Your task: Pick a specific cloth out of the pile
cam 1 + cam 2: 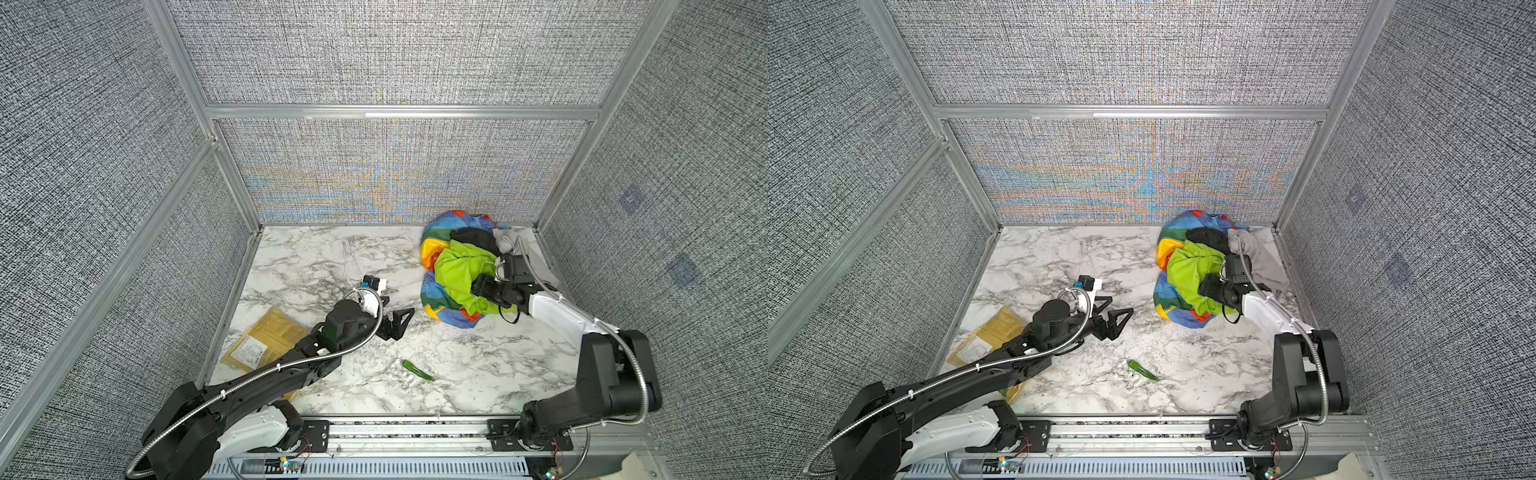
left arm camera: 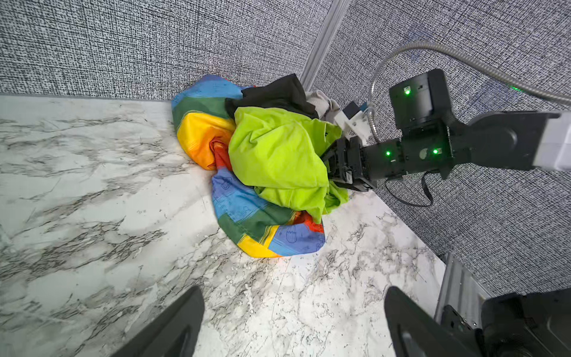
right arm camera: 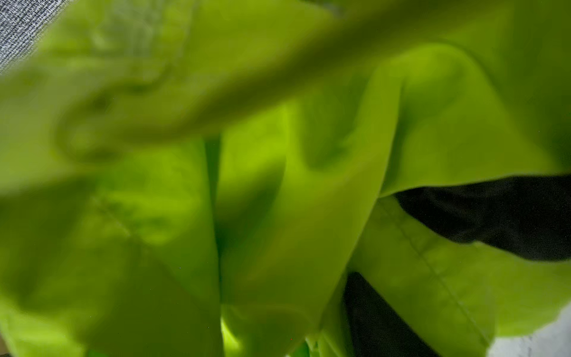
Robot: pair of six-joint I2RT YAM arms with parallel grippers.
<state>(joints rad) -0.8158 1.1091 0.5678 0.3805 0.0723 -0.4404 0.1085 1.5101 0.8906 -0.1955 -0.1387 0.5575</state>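
While the right pincer (image 1: 478, 286) sits buried in the cloth (image 1: 455, 270), the left pincer (image 1: 397, 311) hangs wide open, empty.
Lime cloth tops the pile (image 1: 432, 245), right of frame centre on the desk (image 1: 332, 257); right jaws hidden, grip unclear.

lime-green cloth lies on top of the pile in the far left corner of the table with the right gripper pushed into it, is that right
Not quite. The pile sits in the far right corner of the table, not the far left, as both top views show. The lime-green cloth does lie on top of it, with the right gripper pushed into its folds.
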